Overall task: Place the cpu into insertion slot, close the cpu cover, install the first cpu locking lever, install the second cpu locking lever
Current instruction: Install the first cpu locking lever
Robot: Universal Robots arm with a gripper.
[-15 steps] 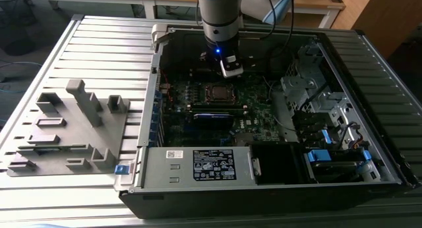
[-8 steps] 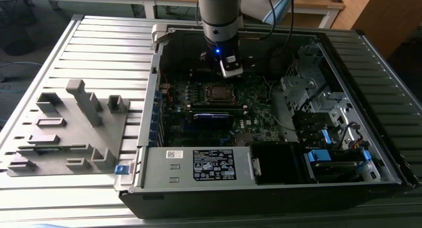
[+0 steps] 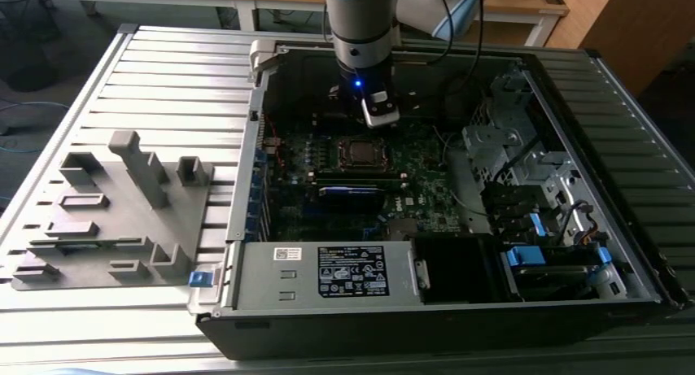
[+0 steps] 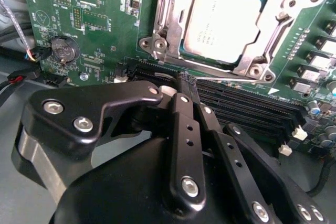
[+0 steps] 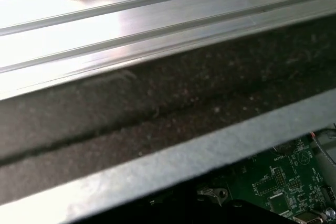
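Hovering near the slot (image 4: 226, 24), the gripper (image 4: 186, 85) has fingers pressed together, holding nothing. The cpu (image 4: 223, 22) sits in the slot with the cover (image 4: 173, 19) closed around it, so the lever steps look in hand. Next move calls for reaching a lever beside the slot; which is latched, cannot tell.

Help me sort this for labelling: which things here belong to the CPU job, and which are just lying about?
Job in hand:
- cpu, seated in the insertion slot
- cpu cover, closed over the chip's edges
- claw, empty, above the memory slots

Just lying about:
- coin cell battery
- grey fixture tray
- power supply
- drive cage
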